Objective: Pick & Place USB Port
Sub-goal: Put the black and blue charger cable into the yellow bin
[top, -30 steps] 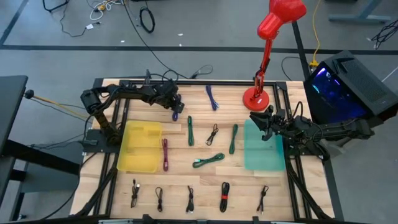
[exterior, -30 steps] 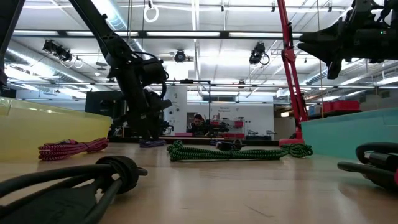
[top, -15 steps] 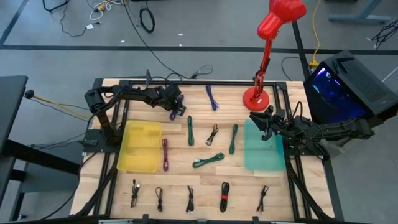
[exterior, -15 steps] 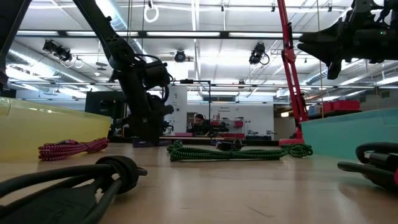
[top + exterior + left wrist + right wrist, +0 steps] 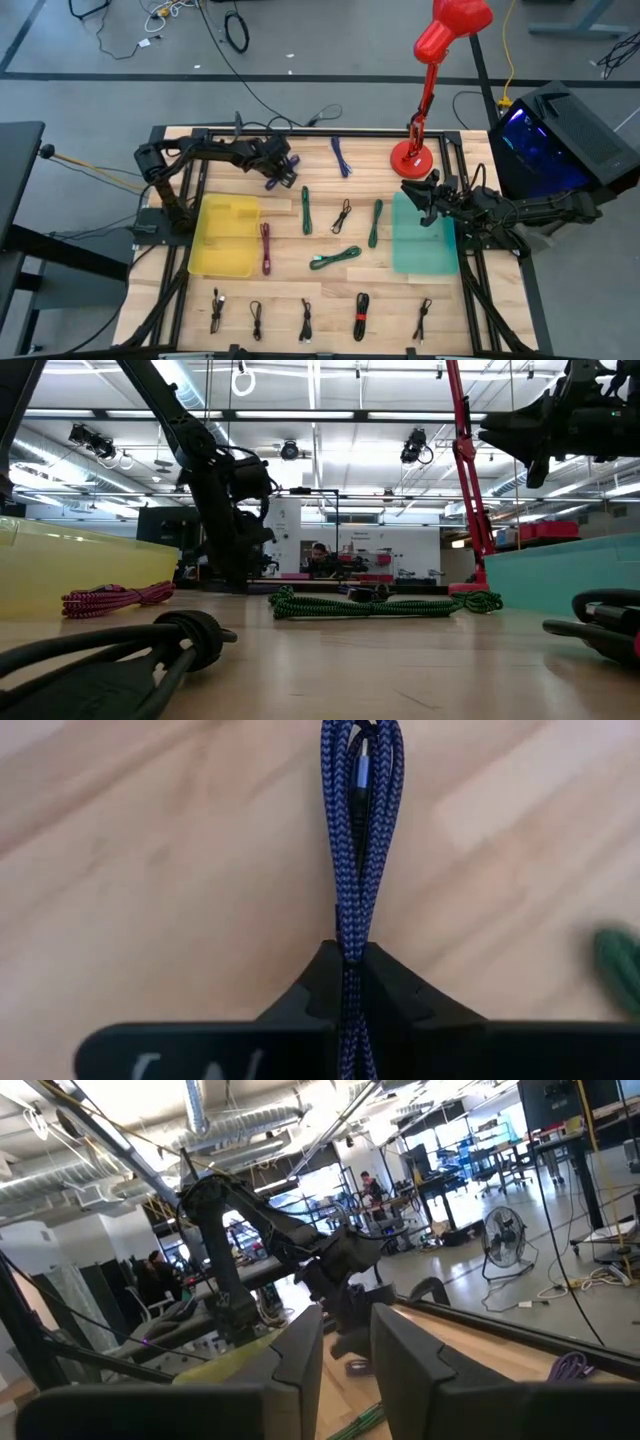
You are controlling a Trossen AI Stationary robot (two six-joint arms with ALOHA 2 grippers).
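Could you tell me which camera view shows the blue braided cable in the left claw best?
The left wrist view: the blue braided cable fills it, pinched in the left claw. The high view shows only a small blue bundle; in the low view the arm hides it.

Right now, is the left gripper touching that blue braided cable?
Touching. The left wrist view shows the left gripper pinching the blue braided cable between its two fingers.

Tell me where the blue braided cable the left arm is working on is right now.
The blue braided cable is clamped in the left gripper near the table's far edge, beyond the yellow bin.
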